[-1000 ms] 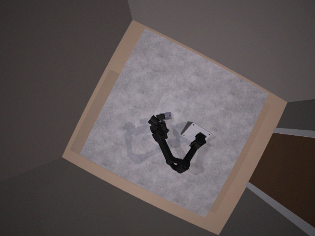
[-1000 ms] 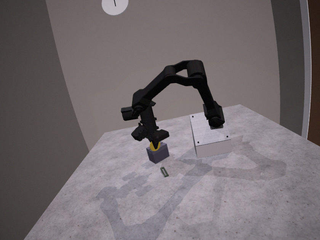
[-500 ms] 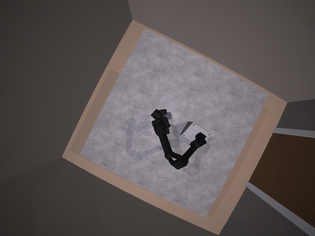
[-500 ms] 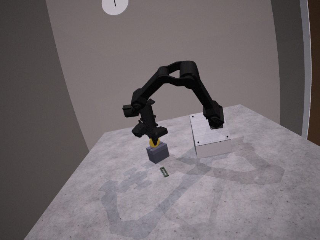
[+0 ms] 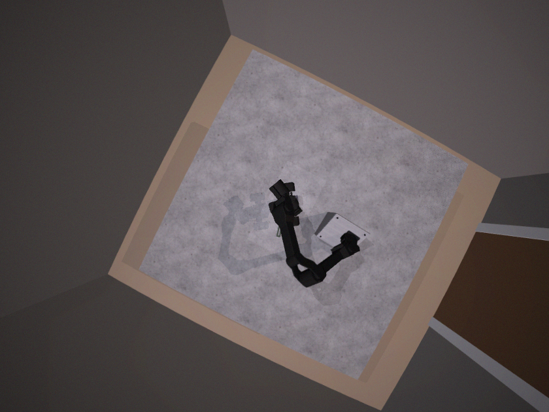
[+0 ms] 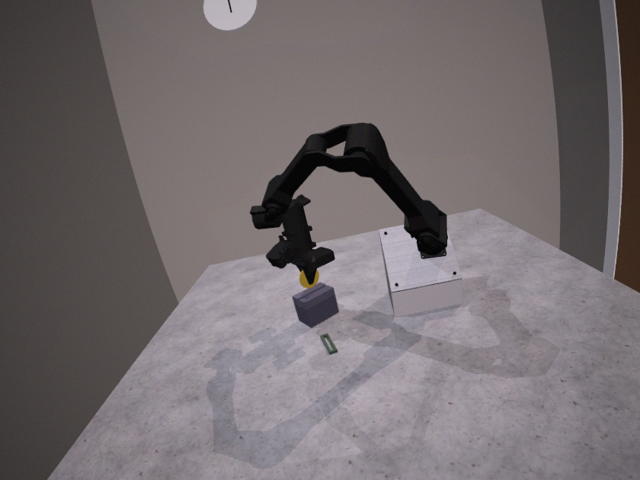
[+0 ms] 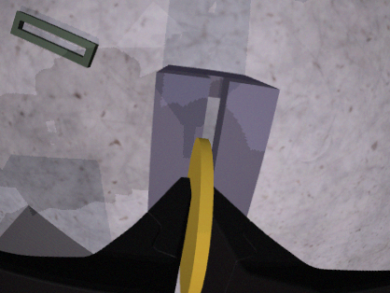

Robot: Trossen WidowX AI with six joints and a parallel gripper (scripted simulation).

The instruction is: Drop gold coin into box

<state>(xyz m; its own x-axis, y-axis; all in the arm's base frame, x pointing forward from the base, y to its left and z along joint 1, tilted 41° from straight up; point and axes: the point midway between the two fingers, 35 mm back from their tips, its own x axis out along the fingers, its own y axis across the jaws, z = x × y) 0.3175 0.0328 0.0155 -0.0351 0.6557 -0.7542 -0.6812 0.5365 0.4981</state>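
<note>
My gripper (image 6: 310, 279) (image 7: 191, 188) is shut on the gold coin (image 6: 303, 279) (image 7: 203, 224) and holds it upright on edge. In the wrist view the coin's near part covers the near end of the box lid. The grey box (image 6: 318, 308) (image 7: 174, 121) stands below; its slot (image 7: 212, 117) runs nearly in line with the coin, a little to its right, at a slight angle. In the exterior view the coin shows above the lid; the exact gap cannot be told. In the top view the arm hides the coin and box. The green holder (image 7: 56, 32) is empty.
The white base block (image 5: 339, 228) (image 6: 413, 266) under the arm's base stands to the right of the box. The holder lies on the speckled table (image 5: 283, 115) (image 6: 180, 309) in front of the box in the exterior view. Arm shadows cross the table.
</note>
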